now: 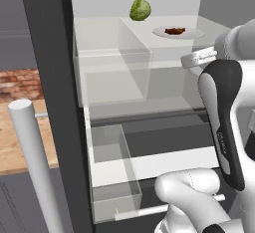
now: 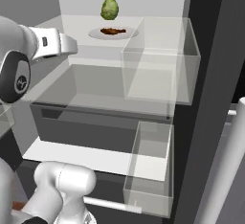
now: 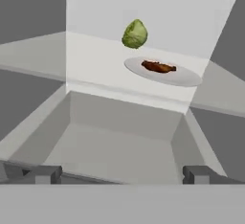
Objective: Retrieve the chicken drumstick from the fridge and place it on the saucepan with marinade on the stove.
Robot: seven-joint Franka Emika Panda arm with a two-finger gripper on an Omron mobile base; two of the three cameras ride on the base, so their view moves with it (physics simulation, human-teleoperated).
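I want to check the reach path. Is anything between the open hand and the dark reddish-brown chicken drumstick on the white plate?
In the hand view, a clear plastic fridge bin lies between the hand and the drumstick; the round green vegetable sits behind.

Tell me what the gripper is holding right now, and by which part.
Nothing. The gripper has its jaws wide apart and empty, short of the chicken drumstick, which lies on the white plate.

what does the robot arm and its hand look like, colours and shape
The arm is glossy white with rounded, tubular links and dark grey to black covers at the joints; one dark cover carries small pale lettering. A white, bulbous base link sits below. The hand ends in two small, blocky dark grey fingertips.
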